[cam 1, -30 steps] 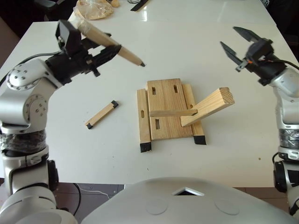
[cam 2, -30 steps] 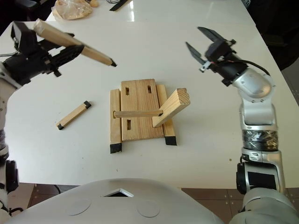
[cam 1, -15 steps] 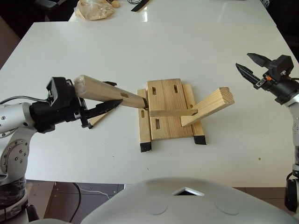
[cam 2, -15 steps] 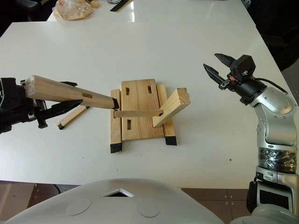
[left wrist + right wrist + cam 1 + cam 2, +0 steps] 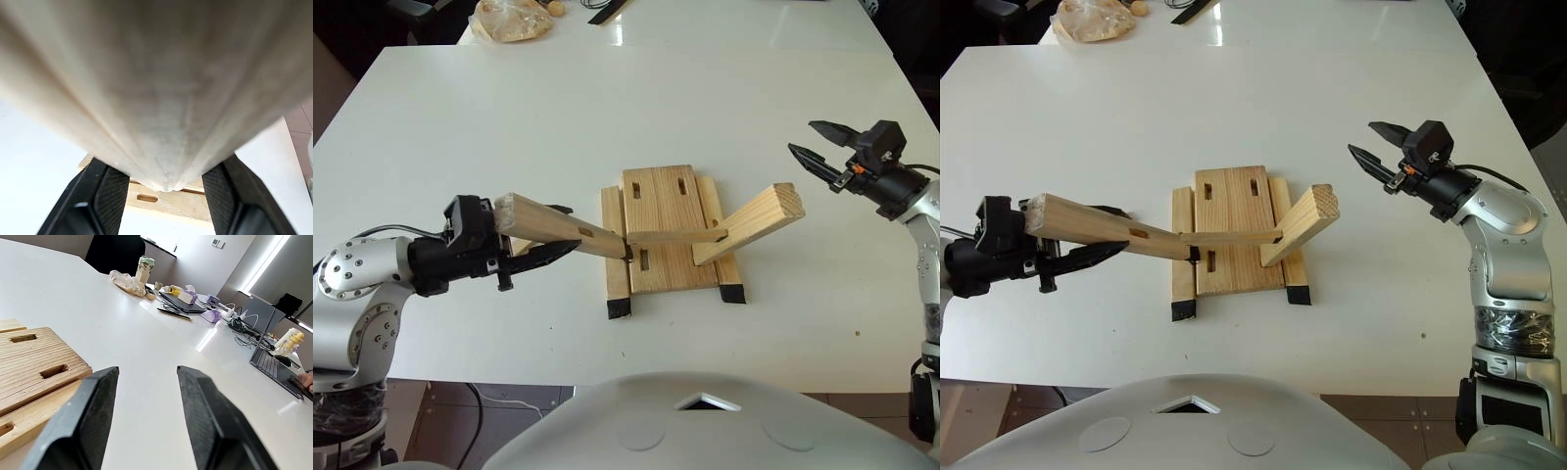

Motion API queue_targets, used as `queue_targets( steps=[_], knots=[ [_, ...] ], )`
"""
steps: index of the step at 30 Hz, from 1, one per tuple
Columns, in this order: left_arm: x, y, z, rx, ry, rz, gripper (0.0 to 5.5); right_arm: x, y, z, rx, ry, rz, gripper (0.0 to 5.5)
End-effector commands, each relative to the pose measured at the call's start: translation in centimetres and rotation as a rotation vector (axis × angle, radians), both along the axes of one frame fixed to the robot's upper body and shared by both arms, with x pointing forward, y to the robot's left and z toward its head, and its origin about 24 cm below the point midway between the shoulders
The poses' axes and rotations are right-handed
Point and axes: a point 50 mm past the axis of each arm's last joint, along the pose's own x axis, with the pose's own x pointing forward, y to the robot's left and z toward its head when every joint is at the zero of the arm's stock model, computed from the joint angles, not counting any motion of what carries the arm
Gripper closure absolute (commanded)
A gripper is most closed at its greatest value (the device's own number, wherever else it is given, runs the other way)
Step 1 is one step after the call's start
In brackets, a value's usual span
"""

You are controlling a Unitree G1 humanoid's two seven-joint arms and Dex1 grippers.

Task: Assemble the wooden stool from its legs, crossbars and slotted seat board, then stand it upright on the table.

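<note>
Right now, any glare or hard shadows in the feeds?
Right wrist view: bright reflected streaks on the white table beyond the open right gripper. Left eye view: glare at the table's far edge, only faint shadow under the tilted leg. Left wrist view: the held leg sits against the lens, its near face shaded.

I see a crumpled plastic bag (image 5: 512,20) at the far edge of the tabletop (image 5: 724,98), a dark object (image 5: 607,11) near it, and farther off a cup (image 5: 145,268) and a laptop (image 5: 271,363).

Wooden leg (image 5: 156,88) in left hand (image 5: 164,171)
</note>
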Motion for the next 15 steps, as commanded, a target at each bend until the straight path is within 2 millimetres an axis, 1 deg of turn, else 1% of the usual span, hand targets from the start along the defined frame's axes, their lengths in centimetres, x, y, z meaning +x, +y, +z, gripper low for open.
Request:
queue_targets(
  steps=[1,6,8,15],
  knots=[
    [-0.1,-0.4,0.2,-0.004,-0.006,-0.023,3.46,0.2,0.4,0.2,-0.006,-0.012,0.019,3.33],
    [0.1,0.0,1.3,-0.009,-0.037,-0.022,3.46,0.1,0.4,0.1,0.001,-0.016,0.017,3.33],
    [0.2,-0.2,1.5,-0.013,-0.040,-0.032,3.46,0.1,0.4,0.1,0.003,-0.017,0.014,3.33],
    [-0.2,-1.4,0.9,-0.007,-0.008,-0.099,3.46,0.0,0.9,-0.1,0.007,-0.017,0.024,3.33]
  ],
)
